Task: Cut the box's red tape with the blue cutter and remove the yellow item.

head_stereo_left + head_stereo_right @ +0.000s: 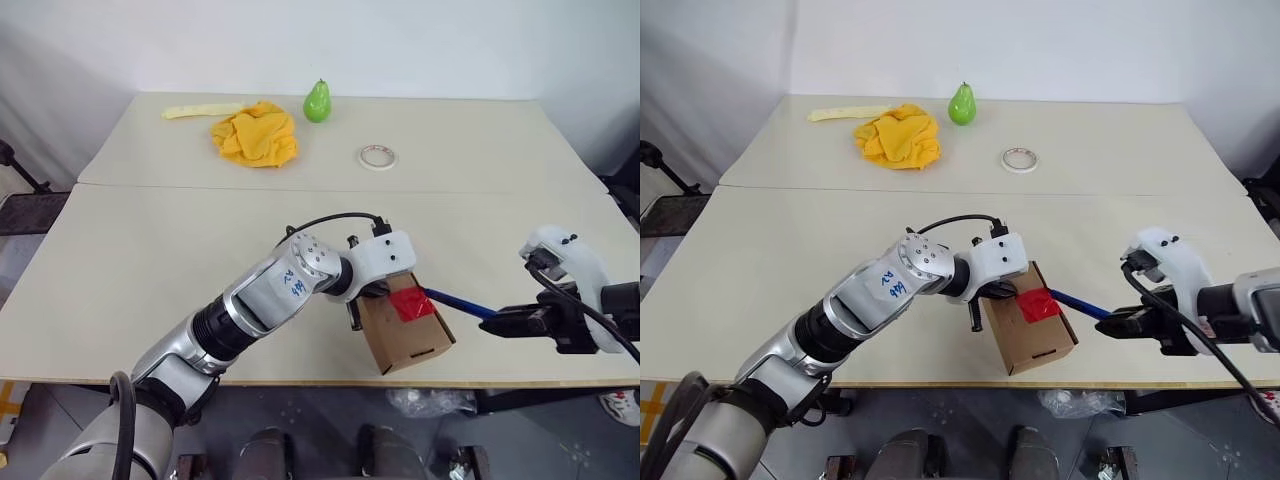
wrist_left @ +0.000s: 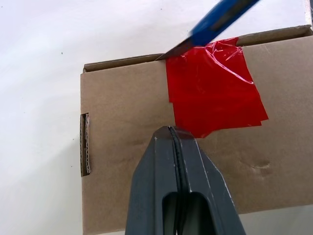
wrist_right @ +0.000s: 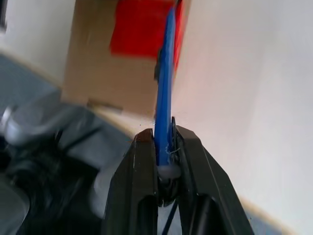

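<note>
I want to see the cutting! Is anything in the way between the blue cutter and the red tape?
Nothing visible blocks it. The right gripper holds the blue cutter, and its tip already sits at the edge of the red tape on the box. The shut left gripper presses on the box beside the tape.

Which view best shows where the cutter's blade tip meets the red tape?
Left wrist view: the blue cutter's tip sits at the red tape's edge on the box seam. Eye views show it small; right wrist view looks along the shaft.
</note>
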{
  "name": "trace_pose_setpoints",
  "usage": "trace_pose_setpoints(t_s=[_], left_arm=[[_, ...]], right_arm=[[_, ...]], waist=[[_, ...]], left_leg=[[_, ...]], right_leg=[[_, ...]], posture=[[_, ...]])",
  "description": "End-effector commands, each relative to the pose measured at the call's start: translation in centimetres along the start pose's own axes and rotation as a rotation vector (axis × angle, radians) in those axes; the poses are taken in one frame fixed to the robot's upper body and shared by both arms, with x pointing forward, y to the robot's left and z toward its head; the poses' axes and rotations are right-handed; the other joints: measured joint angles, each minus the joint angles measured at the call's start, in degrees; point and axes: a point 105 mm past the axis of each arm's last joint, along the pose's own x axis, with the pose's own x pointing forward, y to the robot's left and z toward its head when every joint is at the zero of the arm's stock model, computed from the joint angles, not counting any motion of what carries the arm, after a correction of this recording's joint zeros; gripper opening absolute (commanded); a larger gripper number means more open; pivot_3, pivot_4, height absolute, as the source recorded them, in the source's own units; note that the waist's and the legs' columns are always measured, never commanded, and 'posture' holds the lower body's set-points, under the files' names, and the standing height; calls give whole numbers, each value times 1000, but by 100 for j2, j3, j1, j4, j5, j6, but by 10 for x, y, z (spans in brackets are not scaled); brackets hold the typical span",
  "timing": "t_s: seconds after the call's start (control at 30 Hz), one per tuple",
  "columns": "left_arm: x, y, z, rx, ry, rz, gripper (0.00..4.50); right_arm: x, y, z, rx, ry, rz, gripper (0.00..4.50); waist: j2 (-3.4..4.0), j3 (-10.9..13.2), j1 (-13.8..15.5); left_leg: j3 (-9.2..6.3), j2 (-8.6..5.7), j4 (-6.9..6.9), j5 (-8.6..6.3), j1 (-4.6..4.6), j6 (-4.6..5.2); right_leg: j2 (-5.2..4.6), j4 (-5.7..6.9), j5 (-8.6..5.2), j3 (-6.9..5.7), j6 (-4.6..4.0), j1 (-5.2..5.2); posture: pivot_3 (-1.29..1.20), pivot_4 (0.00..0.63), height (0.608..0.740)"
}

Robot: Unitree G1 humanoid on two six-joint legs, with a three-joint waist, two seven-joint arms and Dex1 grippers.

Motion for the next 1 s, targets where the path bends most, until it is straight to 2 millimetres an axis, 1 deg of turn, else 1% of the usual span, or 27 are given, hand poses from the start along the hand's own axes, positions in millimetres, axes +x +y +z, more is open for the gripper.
trace_pose_setpoints(t_s=[0.03, 0.07, 0.13, 0.37, 0.43, 0.5, 0.57, 0.73, 0.87, 0.93, 1.0], left_arm=[[14, -4, -43, -104, 155, -12, 0], [14, -4, -43, -104, 155, -12, 0], [14, -4, -43, -105, 155, -12, 0], [15, -4, -41, -108, 148, -15, 0], [15, -3, -41, -109, 147, -15, 0], [15, -3, -41, -110, 145, -15, 0], [15, -3, -40, -111, 143, -14, 0], [16, -2, -40, -113, 140, -16, 0], [16, -2, -39, -113, 138, -18, 0], [17, -1, -38, -112, 136, -20, 0], [18, 0, -37, -111, 133, -20, 0]], right_arm=[[-2, 21, -14, 13, 135, 125, 144], [-3, 22, -14, 10, 144, 124, 144], [-5, 23, -13, 3, 150, 124, 144], [-1, 22, -7, -19, 99, 113, 144], [2, 22, -2, -43, 43, 101, 144], [3, 23, 8, -80, -41, 84, 144], [-2, 25, 16, -103, -81, 81, 144], [-21, 13, 27, -90, -103, -19, 144], [-29, 6, 32, -75, -127, -71, 144], [-29, 1, 33, -69, -139, -105, 144], [-23, -2, 31, -61, -143, -121, 144]], waist=[[0, 0, -4], [1, 0, -6], [0, 0, -8], [2, 1, -6], [2, 1, -6], [2, 1, -2], [15, 5, 5], [21, 5, 40], [22, 4, 54], [22, 4, 68], [22, 4, 88]], left_leg=[[0, 1, -1, -1, -1, -1], [0, 2, -1, -2, -2, -1], [0, 3, -4, -3, -2, -2], [0, 6, -4, -5, -3, -8], [-1, 6, -4, -6, -3, -10], [-1, 6, -4, -15, -4, -28], [0, 5, -4, -14, -4, -31], [5, 0, -4, 2, -6, -16], [6, 0, -5, -1, -8, -14], [6, 1, -7, -2, -9, -12], [6, 1, -8, -3, -9, -12]], right_leg=[[-2, -3, -2, 1, -3, -1], [-2, -6, -5, 1, -8, -1], [-8, -9, -25, 6, -46, -2], [-11, -12, -26, 10, -48, -2], [-11, -13, -26, 10, -48, -2], [-11, -13, -26, 9, -48, -2], [-8, -12, -25, 7, -46, -3], [-9, -12, -22, 3, -41, -7], [-11, -15, -23, 8, -42, -10], [-10, -15, -23, 10, -43, -11], [-10, -15, -23, 9, -43, -12]], posture=[[0, 150, 740], [0, 150, 740], [0, 150, 740], [0, 150, 740], [0, 150, 740], [0, 150, 740], [0, 150, 740], [0, 150, 740], [0, 150, 740], [0, 150, 740], [0, 150, 740]])
